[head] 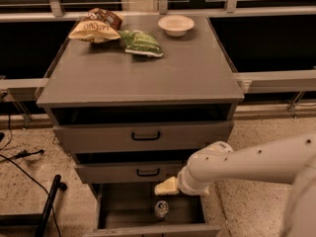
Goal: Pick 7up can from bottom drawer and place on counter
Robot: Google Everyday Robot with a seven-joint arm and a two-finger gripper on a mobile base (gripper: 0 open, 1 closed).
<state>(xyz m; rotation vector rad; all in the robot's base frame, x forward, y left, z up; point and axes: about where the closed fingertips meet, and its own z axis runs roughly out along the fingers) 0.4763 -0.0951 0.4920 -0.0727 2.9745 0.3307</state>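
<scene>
The 7up can (161, 209) stands upright in the open bottom drawer (123, 207), near its front and right of the middle. My gripper (166, 186), a cream-coloured tip on the end of the white arm, reaches in from the right. It hangs just above the can, a little apart from it, and holds nothing. The counter (148, 78) is the flat grey top of the cabinet, well above the gripper.
On the counter's far edge lie a brown chip bag (94, 28), a flat green snack bag (141, 42) and a white bowl (176, 24). The top drawer (146, 136) and middle drawer (148, 172) stick out slightly. A black pole (49, 209) and cables lie on the floor at left.
</scene>
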